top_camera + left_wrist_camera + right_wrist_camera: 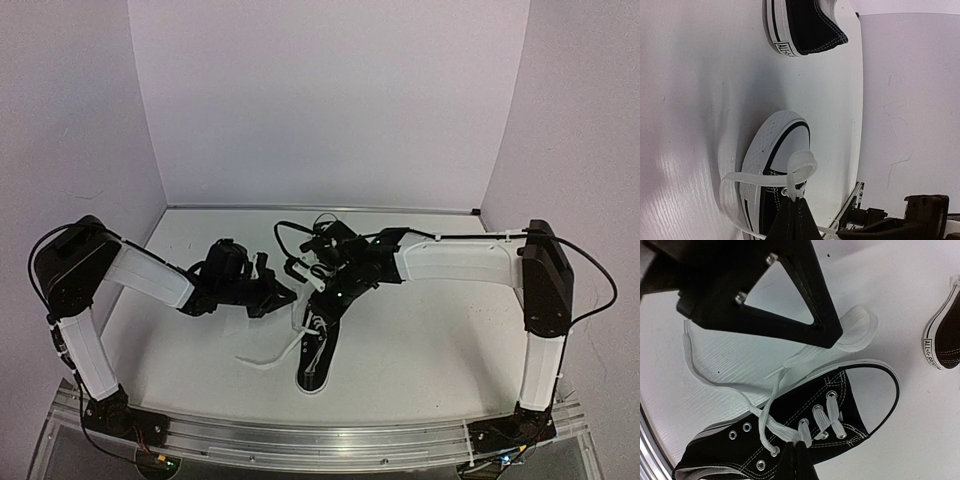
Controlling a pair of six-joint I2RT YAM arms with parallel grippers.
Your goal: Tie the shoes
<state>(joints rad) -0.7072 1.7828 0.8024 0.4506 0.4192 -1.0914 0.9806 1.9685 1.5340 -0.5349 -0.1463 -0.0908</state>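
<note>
One shoe (316,355), black canvas with a white toe cap, lies in the middle of the table, toe towards the arms. In the left wrist view my left gripper (797,200) is shut on a loop of its white lace (802,167), just over the shoe's (772,145) toe end. My right gripper (801,444) is shut on another strand of the lace (780,417), over the eyelets of the same shoe (875,392). The two grippers (290,295) (322,300) stand close together above it. The second shoe (805,25) (945,340) lies farther back, mostly hidden in the top view.
A loose lace end (268,357) trails left of the shoe on the white table (430,330). White walls close in the back and sides. The metal rail (330,440) with the arm bases runs along the near edge.
</note>
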